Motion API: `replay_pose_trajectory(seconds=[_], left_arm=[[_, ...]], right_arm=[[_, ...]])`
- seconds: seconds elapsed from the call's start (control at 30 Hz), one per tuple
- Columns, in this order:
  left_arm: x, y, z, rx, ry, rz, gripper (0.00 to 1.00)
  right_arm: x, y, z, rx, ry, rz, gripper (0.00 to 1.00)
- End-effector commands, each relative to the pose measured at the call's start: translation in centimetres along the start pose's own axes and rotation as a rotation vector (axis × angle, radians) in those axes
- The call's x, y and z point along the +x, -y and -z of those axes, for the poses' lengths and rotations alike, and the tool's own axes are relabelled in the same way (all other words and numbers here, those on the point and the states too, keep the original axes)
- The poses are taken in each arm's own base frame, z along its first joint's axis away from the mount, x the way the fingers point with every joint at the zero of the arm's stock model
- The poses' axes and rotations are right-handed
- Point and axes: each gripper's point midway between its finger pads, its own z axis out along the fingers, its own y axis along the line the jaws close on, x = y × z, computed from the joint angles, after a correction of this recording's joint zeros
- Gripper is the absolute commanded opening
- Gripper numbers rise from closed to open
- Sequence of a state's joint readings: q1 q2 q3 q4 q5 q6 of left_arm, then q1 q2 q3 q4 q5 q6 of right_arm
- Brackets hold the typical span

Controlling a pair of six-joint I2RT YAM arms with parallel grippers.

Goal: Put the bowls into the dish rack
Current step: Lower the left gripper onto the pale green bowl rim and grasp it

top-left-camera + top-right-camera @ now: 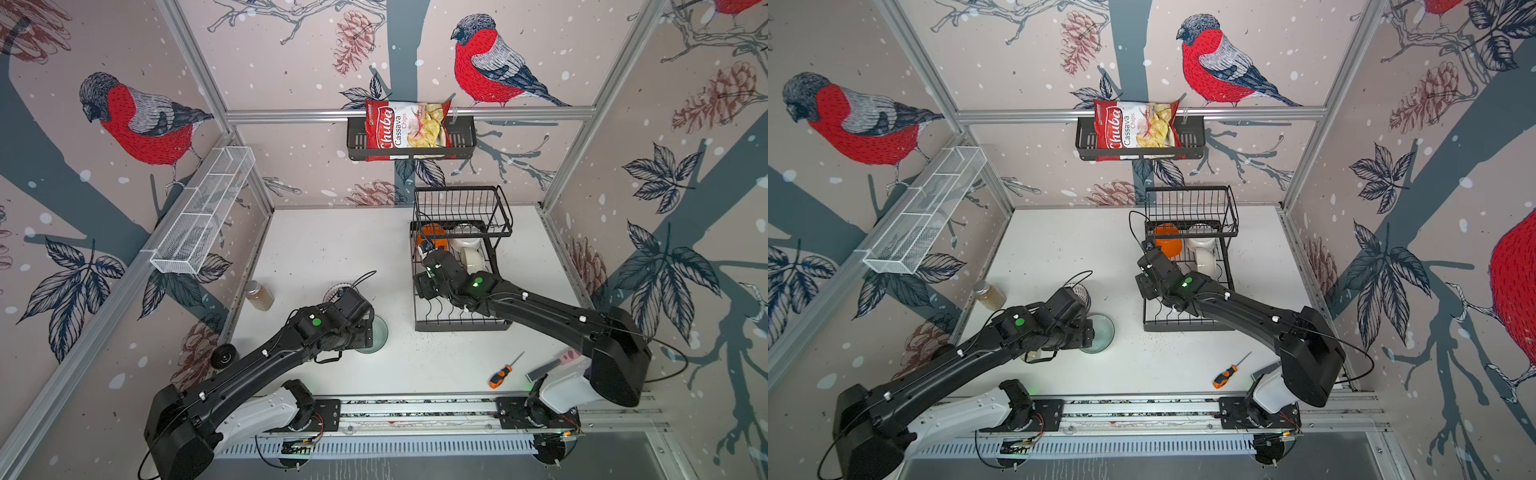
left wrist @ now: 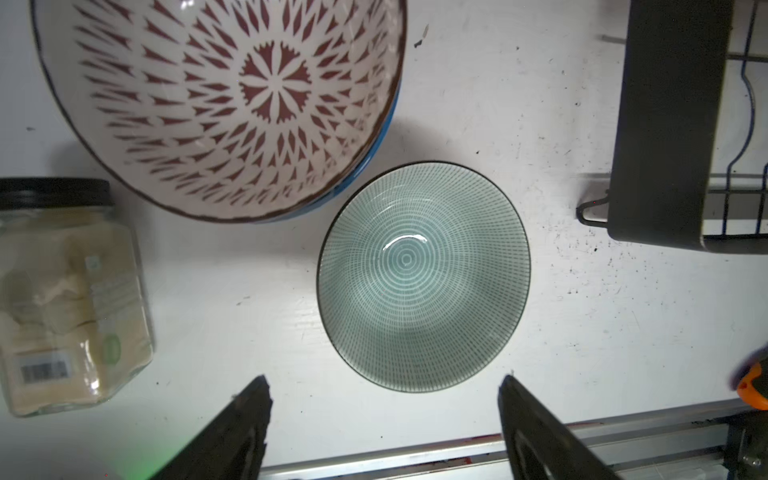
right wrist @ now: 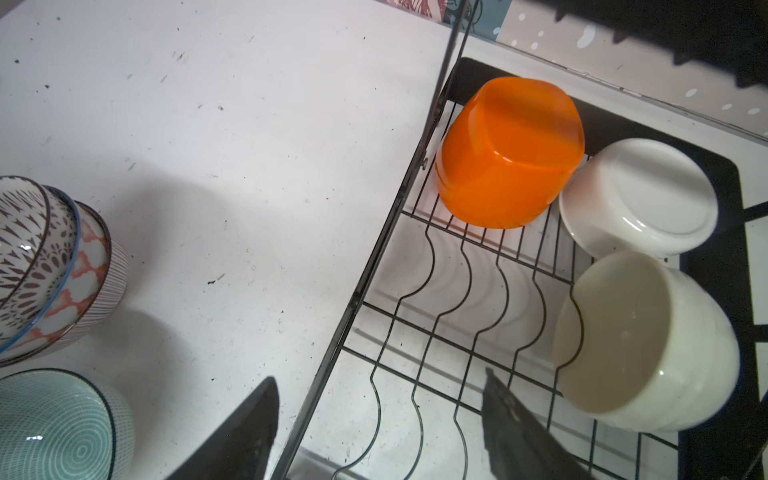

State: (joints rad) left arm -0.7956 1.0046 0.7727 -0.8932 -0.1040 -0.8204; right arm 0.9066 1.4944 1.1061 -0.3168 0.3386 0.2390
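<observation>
The black wire dish rack [image 1: 461,326] [image 1: 1187,327] [image 3: 376,266] stands at the back right. Its lower tier holds an orange bowl [image 3: 509,158] [image 1: 432,233] upside down, a white bowl [image 3: 638,199] upside down and a cream bowl [image 3: 648,345] on its side. A pale green bowl [image 2: 422,276] [image 1: 1102,332] [image 3: 54,424] sits upright on the table beside a stack of patterned bowls [image 2: 224,95] [image 3: 50,270]. My left gripper [image 2: 383,380] hangs open just above the green bowl's near rim, holding nothing. My right gripper [image 3: 380,376] is open and empty, straddling the rack's left edge.
A glass jar [image 1: 259,295] [image 2: 70,299] stands left of the bowls. An orange-handled screwdriver [image 1: 500,374] and a flat tool [image 1: 548,368] lie near the front right. A chips bag [image 1: 405,126] fills the wall basket; a white mesh tray [image 1: 203,208] hangs at the left.
</observation>
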Motion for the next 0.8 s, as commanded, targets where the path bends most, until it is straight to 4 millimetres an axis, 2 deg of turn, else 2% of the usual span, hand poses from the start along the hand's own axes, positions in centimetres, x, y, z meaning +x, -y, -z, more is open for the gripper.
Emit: replay_pose_trajectory(seconds=[0.0,0.2,0.4,0.6,0.77], left_arm=[[0.7,-0.4,-0.5,-0.011,-0.016,0.044,0.83],[1.2,-1.2,-1.9,-0.042,-0.014,0.084,0.77],[1.0,-1.1,-3.2,-0.053,-0.007,0.096,0.68],[0.8,-0.9,-4.4,-0.059,0.002,0.12,0.57],[1.1,-0.9,-5.3,-0.06,-0.01,0.132,0.44]], right_arm=[[-0.8,0.1,0.3,-0.015,0.039,-0.03,0.77],[-0.5,0.2,0.2,-0.008,0.036,-0.03,0.77],[-0.1,0.4,0.2,-0.005,0.038,-0.027,0.76],[0.3,0.6,0.3,-0.007,0.041,-0.028,0.76],[0.6,0.8,0.3,-0.007,0.042,-0.03,0.76]])
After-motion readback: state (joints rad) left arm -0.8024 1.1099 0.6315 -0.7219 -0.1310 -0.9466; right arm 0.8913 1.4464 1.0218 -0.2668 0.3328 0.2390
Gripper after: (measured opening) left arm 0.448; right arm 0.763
